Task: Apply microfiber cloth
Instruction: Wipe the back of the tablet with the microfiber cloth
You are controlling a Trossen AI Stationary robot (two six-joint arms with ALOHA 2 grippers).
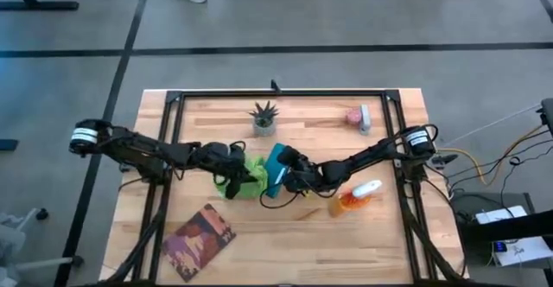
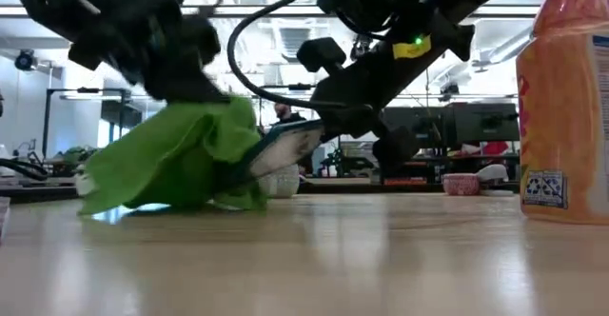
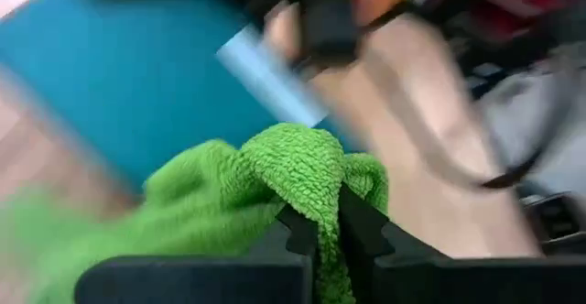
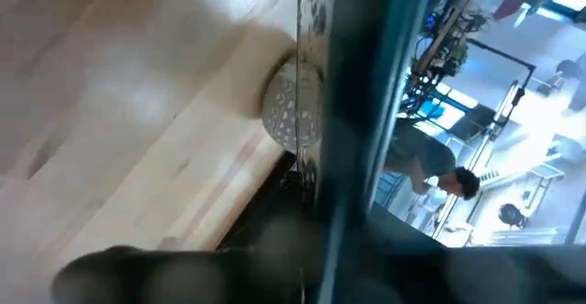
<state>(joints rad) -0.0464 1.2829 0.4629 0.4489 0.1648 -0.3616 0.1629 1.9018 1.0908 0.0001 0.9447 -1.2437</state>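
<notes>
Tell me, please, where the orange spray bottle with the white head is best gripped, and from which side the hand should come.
Probably the orange body, from the side. The orange spray bottle with the white head stands upright on the wooden table, so the round body offers two free flanks for the fingers. The white head looks irregular and likelier to slip. The right hand, now holding the teal tablet, is nearest.

On the table (image 1: 371, 244), the microfiber cloth (image 1: 246, 176) lies near the middle, with the tablet (image 1: 275, 170) touching its right side and tilted up off the wood. The potted plant (image 1: 264, 117) stands behind them toward the far edge, and the spray bottle (image 1: 356, 195) stands to the right of the tablet. A book (image 1: 198, 240) rests near the front left corner, and a small object (image 1: 359, 117) sits by the far right corner.
</notes>
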